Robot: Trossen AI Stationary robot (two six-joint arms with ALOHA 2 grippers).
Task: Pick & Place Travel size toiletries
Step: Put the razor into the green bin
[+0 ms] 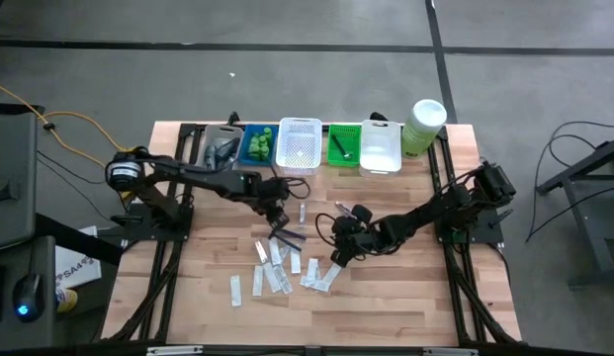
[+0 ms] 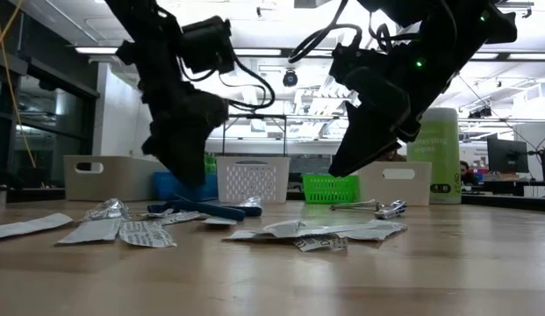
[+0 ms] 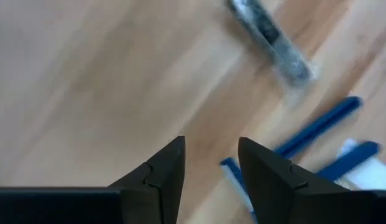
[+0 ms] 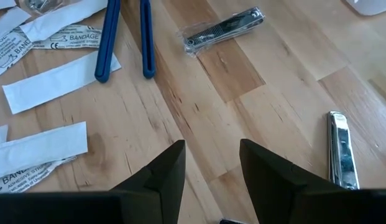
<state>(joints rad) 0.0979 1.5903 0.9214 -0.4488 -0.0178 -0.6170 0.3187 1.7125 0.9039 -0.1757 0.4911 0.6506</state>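
the left gripper (image 3: 211, 177) hangs just above the worktop (image 3: 87, 81), jaws apart and empty. a blue razor (image 3: 317, 127) lies just ahead of the jaws. best to centre one handle in the gap, drop, then close. the right gripper (image 4: 211, 180) waits, jaws apart, near a nail clipper (image 4: 340, 149).

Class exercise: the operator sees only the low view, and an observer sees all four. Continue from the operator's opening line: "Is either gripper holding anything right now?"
Observer: No. The left wrist view shows the left gripper open and empty.
Operator: What lies ahead of it?
Observer: Two thin blue sticks on the wood, just past its fingertips.
Operator: And the right one?
Observer: The right gripper is open and empty, with a silvery nail clipper lying off to one side.
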